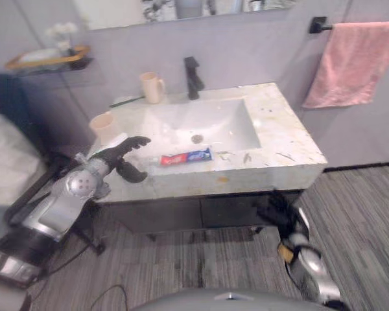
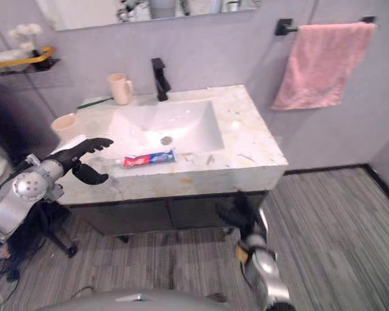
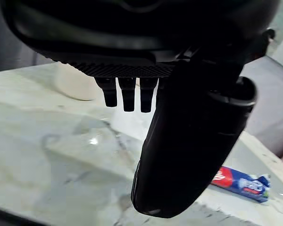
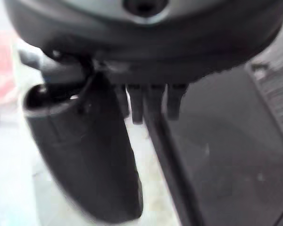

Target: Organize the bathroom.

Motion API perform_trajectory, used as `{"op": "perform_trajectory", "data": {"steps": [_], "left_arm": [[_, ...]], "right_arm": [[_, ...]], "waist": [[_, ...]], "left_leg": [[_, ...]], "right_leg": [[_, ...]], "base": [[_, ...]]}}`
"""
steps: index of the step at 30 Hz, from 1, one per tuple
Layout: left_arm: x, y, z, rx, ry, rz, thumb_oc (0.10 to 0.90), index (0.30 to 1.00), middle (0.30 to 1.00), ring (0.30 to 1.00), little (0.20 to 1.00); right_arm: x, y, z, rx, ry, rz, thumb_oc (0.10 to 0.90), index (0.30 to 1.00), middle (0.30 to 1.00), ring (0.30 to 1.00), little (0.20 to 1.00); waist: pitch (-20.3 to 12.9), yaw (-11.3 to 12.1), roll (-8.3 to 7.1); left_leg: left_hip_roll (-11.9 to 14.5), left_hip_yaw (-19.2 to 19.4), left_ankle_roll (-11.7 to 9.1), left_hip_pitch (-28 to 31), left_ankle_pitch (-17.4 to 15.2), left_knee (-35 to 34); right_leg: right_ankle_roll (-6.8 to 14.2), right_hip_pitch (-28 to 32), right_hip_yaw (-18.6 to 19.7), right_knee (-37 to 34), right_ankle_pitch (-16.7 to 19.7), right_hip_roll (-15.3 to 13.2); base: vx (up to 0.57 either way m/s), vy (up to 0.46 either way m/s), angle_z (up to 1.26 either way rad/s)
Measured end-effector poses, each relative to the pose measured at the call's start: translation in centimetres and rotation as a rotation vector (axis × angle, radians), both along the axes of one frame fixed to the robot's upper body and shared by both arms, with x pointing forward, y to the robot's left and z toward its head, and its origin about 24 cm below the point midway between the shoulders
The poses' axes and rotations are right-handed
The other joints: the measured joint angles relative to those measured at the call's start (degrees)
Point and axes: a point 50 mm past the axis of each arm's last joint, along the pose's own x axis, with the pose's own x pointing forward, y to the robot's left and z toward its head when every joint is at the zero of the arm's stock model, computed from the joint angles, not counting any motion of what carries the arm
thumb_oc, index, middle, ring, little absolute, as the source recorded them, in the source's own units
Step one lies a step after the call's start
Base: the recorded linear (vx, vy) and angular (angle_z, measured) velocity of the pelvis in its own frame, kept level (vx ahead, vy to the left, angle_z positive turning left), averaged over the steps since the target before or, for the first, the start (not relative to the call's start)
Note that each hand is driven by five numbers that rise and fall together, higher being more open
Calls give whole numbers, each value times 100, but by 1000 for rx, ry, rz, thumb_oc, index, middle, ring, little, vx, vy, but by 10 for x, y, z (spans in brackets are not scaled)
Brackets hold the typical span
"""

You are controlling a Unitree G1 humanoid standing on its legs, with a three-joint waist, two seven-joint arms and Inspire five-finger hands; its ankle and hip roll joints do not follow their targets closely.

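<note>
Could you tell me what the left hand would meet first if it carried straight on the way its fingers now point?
Probably the toothpaste tube on the counter's front edge: the left hand, open, points toward it, apart from it. Depth is unclear.

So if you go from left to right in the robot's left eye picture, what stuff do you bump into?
Left hand → toothpaste tube → sink drain → pink towel on the wall.
</note>
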Motion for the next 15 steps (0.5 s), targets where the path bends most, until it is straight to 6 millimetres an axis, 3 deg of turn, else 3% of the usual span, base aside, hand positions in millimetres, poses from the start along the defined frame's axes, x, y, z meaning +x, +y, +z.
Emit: {"op": "perform_trajectory", "data": {"steps": [4,8,15], "left_arm": [[-1,6,5,26,27,9,800,900,900,900,900],[0,8,20,31,-18,2,800,900,900,900,900],[1,5,26,21,-45,-25,800,900,900,900,900]], "right_arm": [[-10,-7,-12,-18,89,-5,800,900,900,900,900],[-12,15,-22,-7,141,84,800,900,900,900,900],[-4,18,-26,-9,168,90,800,900,900,900,900]], "waist": [[111,125,45],[159,154,17],[168,100,4]], "left_leg": [[-8,-99,11,-101,40,0],[-21,-118,-5,-182,102,12],[-17,-110,-13,-181,98,23]], "right_leg": [[-10,-42,-98,0,-7,-38],[-5,-106,-152,1,41,-34],[-4,-102,-247,1,38,-21]], "base": [[-15,-15,14],[-26,-23,2],[-14,-10,0]]}}
